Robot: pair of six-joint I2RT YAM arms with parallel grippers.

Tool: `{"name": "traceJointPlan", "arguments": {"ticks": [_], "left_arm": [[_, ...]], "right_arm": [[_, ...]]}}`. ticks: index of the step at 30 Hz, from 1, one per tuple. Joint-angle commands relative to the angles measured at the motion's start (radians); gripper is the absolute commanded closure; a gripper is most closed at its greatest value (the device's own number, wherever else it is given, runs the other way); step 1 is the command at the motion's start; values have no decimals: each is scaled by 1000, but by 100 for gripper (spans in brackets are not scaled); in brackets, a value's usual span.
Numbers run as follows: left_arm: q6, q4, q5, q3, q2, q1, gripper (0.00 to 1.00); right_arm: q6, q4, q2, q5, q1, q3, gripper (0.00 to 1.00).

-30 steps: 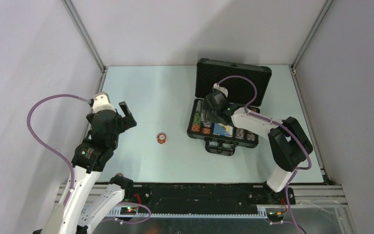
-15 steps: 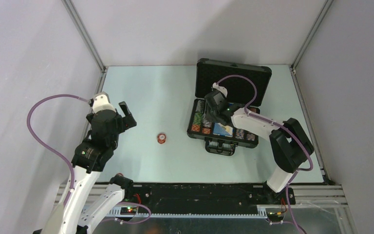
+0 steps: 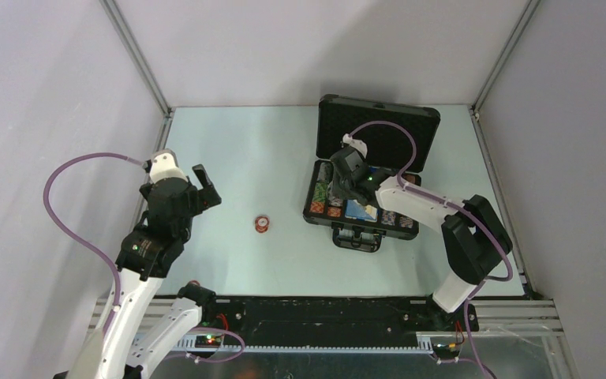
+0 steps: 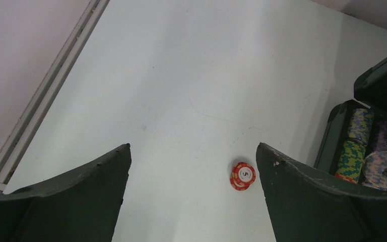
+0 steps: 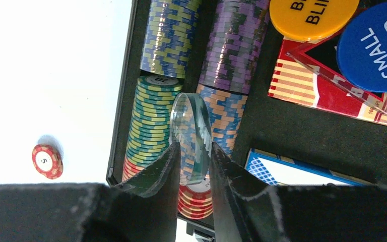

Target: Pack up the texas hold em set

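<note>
Pale table [image 3: 237, 150], grey walls round it. At its far right, black case [image 3: 379, 118], lid up, foam inside. Chip rows [image 5: 169, 30] on edge along its left side: green, purple, orange, red. Beside them red-striped box [image 5: 302, 85], marker [image 5: 324, 53], yellow disc [image 5: 312, 17] and blue disc [image 5: 378, 45], lettering cut off. Above the rows, right gripper [image 5: 192, 156] pinched on clear disc [image 5: 190, 126], upright. From above, tray half hidden under arm. Loose chips [image 4: 243, 176] left of case, in one small stack. Left gripper [image 4: 192, 147] spread wide, holding nothing.
</note>
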Motion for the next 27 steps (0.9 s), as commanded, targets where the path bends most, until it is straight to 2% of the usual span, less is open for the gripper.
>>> {"name": "traceJointPlan", "arguments": {"ticks": [1,7,15,18,23,27], "left_arm": [[15,31,11,-6,-1,7,2],[14,31,11,-5,-1,7,2],[14,30,11,-6,-1,8,2],[14,31,12,-6,-1,8,2],[14,31,12,-4,-2,9,2],[14,31,12,-5,-2,8,2]], "right_arm": [[-15,9,-37,37,11,14,72],[-22,37,-34,48,9,14,84],[-6,99,-12,-3,-16,14,87],[-3,107,-5,-12,-20,14,76],[-8,109,-2,-8,-23,13,87],[-3,116,8,-30,-31,14,76]]}}
